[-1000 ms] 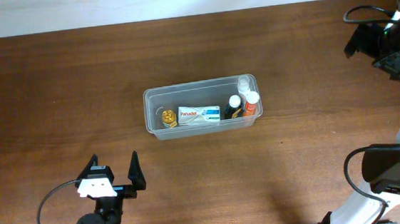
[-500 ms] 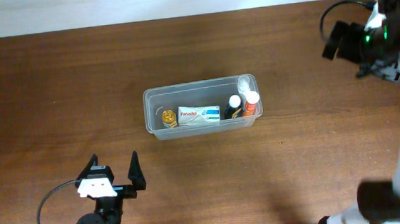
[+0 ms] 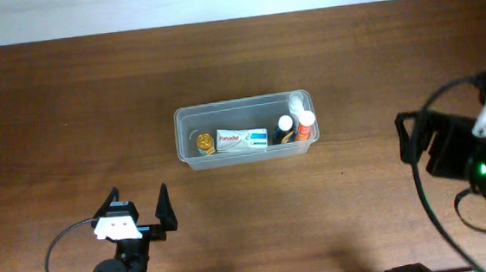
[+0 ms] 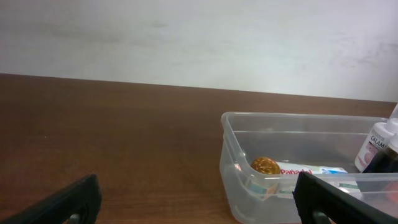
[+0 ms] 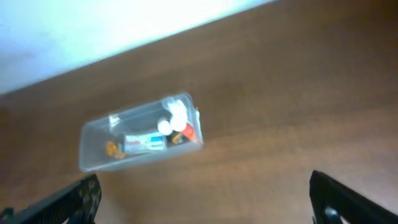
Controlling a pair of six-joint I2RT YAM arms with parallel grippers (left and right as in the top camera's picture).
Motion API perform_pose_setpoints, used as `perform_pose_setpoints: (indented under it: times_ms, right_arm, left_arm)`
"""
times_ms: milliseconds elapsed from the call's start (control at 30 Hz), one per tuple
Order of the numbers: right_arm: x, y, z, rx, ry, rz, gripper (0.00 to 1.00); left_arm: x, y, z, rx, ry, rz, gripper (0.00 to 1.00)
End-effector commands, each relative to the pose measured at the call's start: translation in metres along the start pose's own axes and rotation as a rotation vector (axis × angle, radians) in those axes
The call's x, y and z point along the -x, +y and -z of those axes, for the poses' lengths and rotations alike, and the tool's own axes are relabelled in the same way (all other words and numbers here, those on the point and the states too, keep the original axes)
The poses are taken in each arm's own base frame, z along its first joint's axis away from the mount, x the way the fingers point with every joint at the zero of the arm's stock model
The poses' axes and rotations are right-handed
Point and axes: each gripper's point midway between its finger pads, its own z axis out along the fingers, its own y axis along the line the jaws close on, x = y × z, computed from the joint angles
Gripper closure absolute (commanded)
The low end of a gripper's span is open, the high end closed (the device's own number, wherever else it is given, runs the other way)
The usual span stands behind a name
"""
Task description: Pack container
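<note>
Seen from the left wrist, the container (image 4: 231, 162) runs off the right and near edges. The white bottle (image 4: 376, 146) at its right end is sliced by the frame, so its label is only half readable. The box (image 4: 305, 170) lies partly behind the cloudy near wall. The little gold thing (image 4: 265, 165) is too small to name. The right wrist view is smeared throughout, with no print legible. From above, the right arm (image 3: 453, 150) is blurred and cut by the right edge.

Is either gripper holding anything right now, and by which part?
Nothing is held. Left gripper and right gripper are both open and empty.
</note>
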Motion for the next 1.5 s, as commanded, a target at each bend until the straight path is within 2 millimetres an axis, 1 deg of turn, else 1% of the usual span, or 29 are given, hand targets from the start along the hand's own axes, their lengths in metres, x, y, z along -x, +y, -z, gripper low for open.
perform_pose_setpoints:
  times_ms: [0,167,267,367,600,733,833,1000,1100,1467]
  right_arm:
    - [-0.008,-0.001,0.002,0.039,-0.084,0.000,0.02]
    - [-0.009,-0.002,-0.001,0.118,-0.287,0.003,0.02]
    - [-0.014,-0.005,-0.008,0.146,-0.385,0.018,0.02]
    - [-0.022,-0.008,-0.017,0.159,-0.469,0.091,0.02]
    - [-0.051,-0.020,-0.053,0.148,-0.630,0.280,0.02]
    - [-0.068,-0.027,-0.071,0.150,-0.723,0.327,0.02]
    - [-0.079,-0.031,-0.084,0.163,-0.785,0.332,0.02]
    - [-0.092,-0.037,-0.100,0.172,-0.845,0.329,0.02]
    - [-0.099,-0.042,-0.110,0.163,-0.841,0.327,0.02]
    - [-0.109,-0.056,-0.129,0.114,-0.808,0.314,0.02]
  left_arm:
    - [-0.001,0.001,0.000,0.002,-0.002,-0.016,0.01]
    - [-0.001,0.001,0.000,0.002,-0.002,-0.016,0.01]
    - [-0.001,0.001,0.000,0.002,-0.002,-0.016,0.01]
    - [-0.001,0.001,0.000,0.002,-0.002,-0.016,0.01]
    - [-0.001,0.001,0.000,0.002,-0.002,-0.016,0.01]
    - [-0.001,0.001,0.000,0.002,-0.002,-0.016,0.01]
    - [-0.001,0.001,0.000,0.002,-0.002,-0.016,0.01]
    - [-0.001,0.001,0.000,0.002,-0.002,-0.016,0.00]
    - [-0.001,0.001,0.000,0.002,-0.002,-0.016,0.01]
    - [-0.001,0.001,0.000,0.002,-0.002,-0.016,0.01]
